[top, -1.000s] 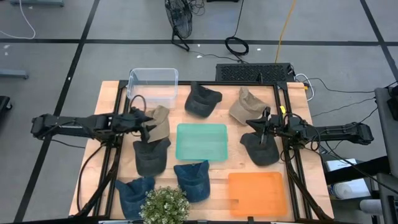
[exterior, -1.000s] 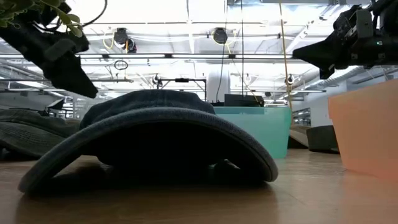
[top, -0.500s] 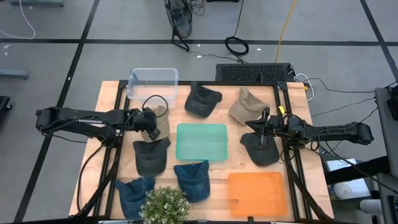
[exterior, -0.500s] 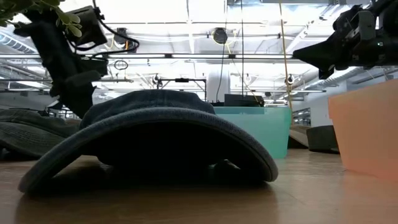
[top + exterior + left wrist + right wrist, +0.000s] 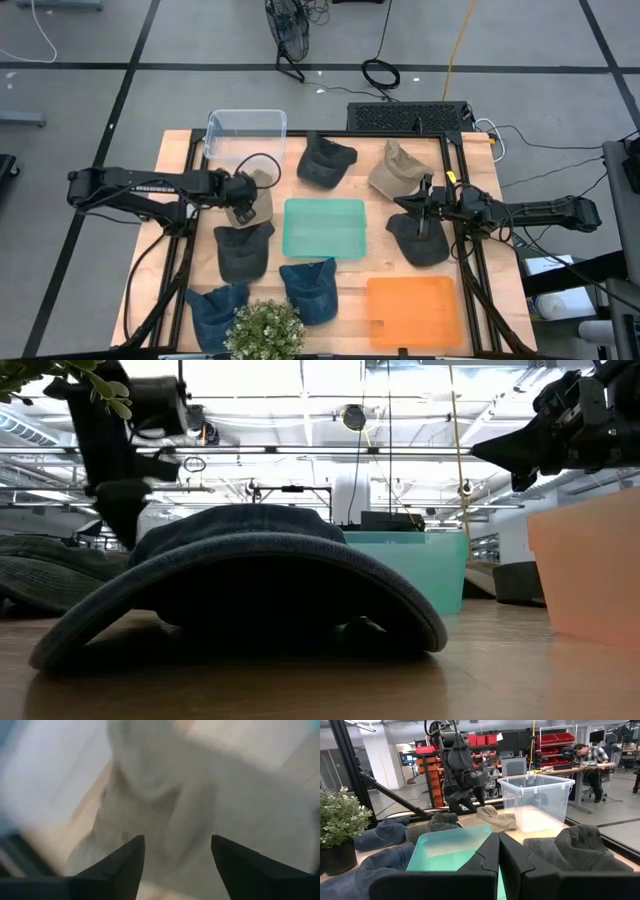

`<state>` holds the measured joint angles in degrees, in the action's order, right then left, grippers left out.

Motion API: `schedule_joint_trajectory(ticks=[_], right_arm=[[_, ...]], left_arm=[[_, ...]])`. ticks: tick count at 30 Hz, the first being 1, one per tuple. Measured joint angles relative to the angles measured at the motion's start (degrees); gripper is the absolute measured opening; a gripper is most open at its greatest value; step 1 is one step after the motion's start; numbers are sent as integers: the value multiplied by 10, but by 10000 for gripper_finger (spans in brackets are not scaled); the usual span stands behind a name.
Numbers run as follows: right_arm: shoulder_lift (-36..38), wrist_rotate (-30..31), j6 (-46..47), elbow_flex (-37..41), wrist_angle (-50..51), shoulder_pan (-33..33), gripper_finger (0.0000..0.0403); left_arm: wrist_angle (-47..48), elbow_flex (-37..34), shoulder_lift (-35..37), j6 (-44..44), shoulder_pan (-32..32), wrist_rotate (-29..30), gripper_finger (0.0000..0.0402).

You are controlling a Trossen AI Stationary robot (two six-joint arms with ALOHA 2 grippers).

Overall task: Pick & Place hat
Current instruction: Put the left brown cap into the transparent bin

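Item: tan hat (image 5: 257,196), lying on the worktop near its left edge, just in front of the clear bin (image 5: 246,137) at the back-left corner.

Handling (judged): soft cloth, light, likely to fold and sag when lifted; not fragile, not slippery. Best taken by pinching a ridge of the crown or the firmer brim, so the fabric bunches between the fingers.

Left gripper (image 5: 240,199): directly over the tan hat, fingers (image 5: 117,867) spread apart with the pale fabric (image 5: 165,810) showing between them; contact cannot be told.

Right gripper (image 5: 424,207): waiting above a dark hat (image 5: 418,239) near the right edge, fingers pressed together, holding nothing.

Hidden: the arm covers much of the tan hat from above; the left wrist view is blurred; the low view is blocked by a blue hat (image 5: 240,575).
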<state>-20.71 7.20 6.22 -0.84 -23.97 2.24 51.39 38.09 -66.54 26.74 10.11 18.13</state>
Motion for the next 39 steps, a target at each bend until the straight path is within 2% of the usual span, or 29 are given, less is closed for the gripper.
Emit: schedule_joint_trajectory(ticks=[5, 11, 24, 29, 37, 39], right_arm=[[0, 0, -5, 0, 0, 0, 0], [0, 0, 21, 0, 9, 0, 0], [0, 1, 6, 0, 9, 0, 0], [0, 1, 18, 0, 24, 0, 0], [0, 2, 47, 0, 50, 0, 0], [0, 2, 45, 0, 46, 0, 0]], left_arm=[[-23, -8, -32, 9, 22, -4, 266], [-49, -8, -46, -31, 34, -80, 271], [-69, -9, -46, -137, 38, -77, 264], [-93, -9, -46, -152, 38, -78, 204], [-95, -9, -46, -157, 33, -81, 34], [-95, -10, -46, -161, 33, -88, 11]])
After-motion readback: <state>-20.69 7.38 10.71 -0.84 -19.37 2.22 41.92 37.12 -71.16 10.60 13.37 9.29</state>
